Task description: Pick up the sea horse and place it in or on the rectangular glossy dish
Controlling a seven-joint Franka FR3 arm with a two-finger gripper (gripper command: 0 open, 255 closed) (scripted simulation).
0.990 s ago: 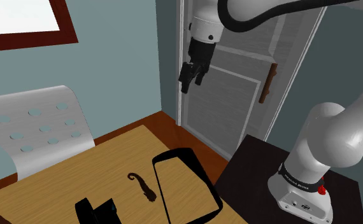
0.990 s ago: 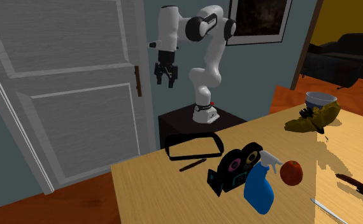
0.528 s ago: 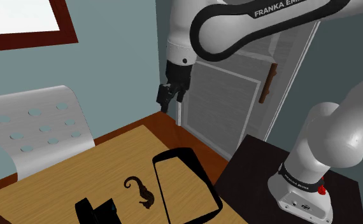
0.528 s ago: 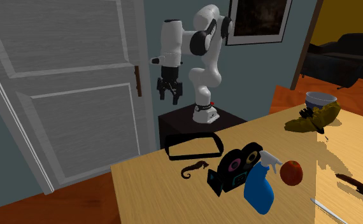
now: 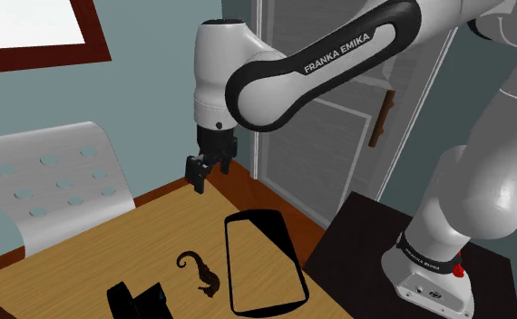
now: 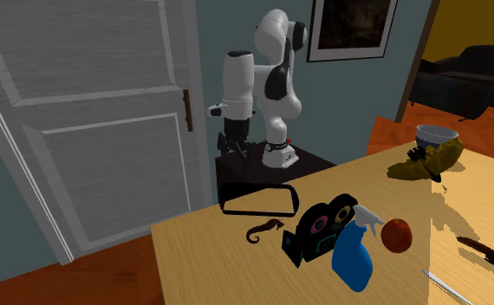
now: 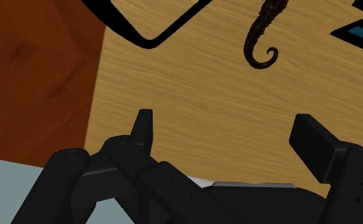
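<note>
Overhead, the claw point(image 5: 199, 181) hangs clear of the black-rimmed rectangular dish point(image 5: 229, 267), up over the light wood worktop point(image 5: 130, 240) near the dish's corner by the worktop's edge. In the wrist view its two black fingers point(image 7: 144, 122) stand wide apart, and between them lies bare wood grain, so the claw point(image 7: 228, 127) grips nothing. The reddish floor point(image 7: 40, 83) runs along the worktop point(image 7: 193, 89) edge on the dish's side.

The dark brown sea horse point(image 5: 201, 273) lies flat on the worktop just beside one long side of the dish, outside the rim; a thin gap seems to part them, though from the shoulder view that is hard to judge. In the wrist view its curled tail point(image 7: 263, 56) points toward the claw, with the dish's corner point(image 7: 149, 42) off to one side.

From the second exterior view the claw point(image 6: 230, 149) shows above one end of the dish point(image 6: 254, 214), and the sea horse point(image 6: 264, 231) rests between the dish and a black boxy object point(image 6: 318, 230), possibly a toy camera. A blue spray bottle point(image 6: 353, 254) stands past that object, farther from the dish.
</note>
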